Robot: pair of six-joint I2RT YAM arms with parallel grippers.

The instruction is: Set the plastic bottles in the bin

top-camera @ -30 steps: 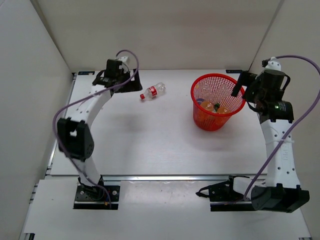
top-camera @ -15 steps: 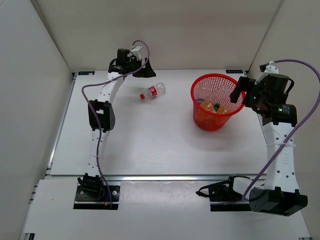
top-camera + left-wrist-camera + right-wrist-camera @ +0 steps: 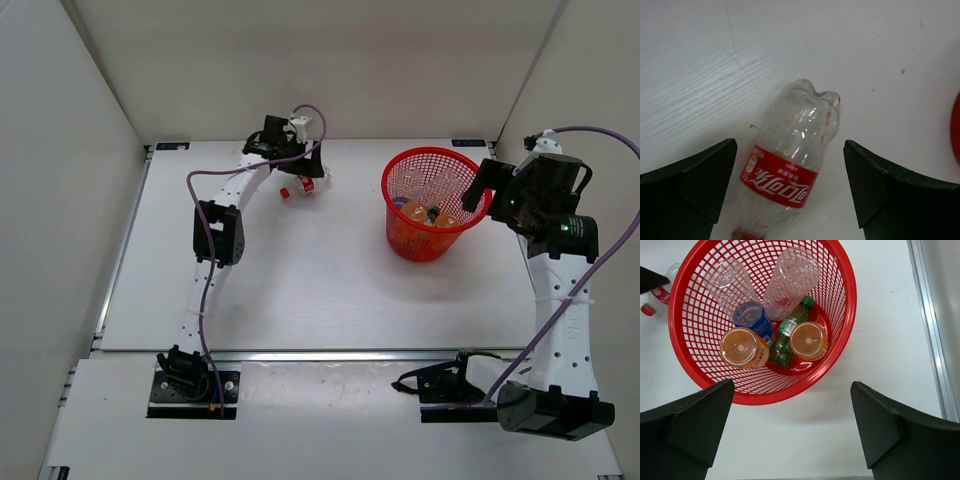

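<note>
**A:** Where's the loose one?

**B:** Your clear crumpled plastic bottle with the red label and red cap [image 3: 790, 165] lies on its side on the white table [image 3: 300, 280], far and left of centre. Your left gripper [image 3: 789, 150] hangs over it, its jaws wide apart on either side, gripping nothing.

**A:** And the bin?

**B:** The round red mesh basket [image 3: 850, 285] stands to the right. It holds two ribbed clear bottles [image 3: 790, 277], two orange ones [image 3: 742, 347] and a green one [image 3: 785, 337]. Your right gripper [image 3: 792, 390] hovers above it, spread wide and empty.

Top and right-wrist cameras both look down on the bin [image 3: 425, 242].
</note>
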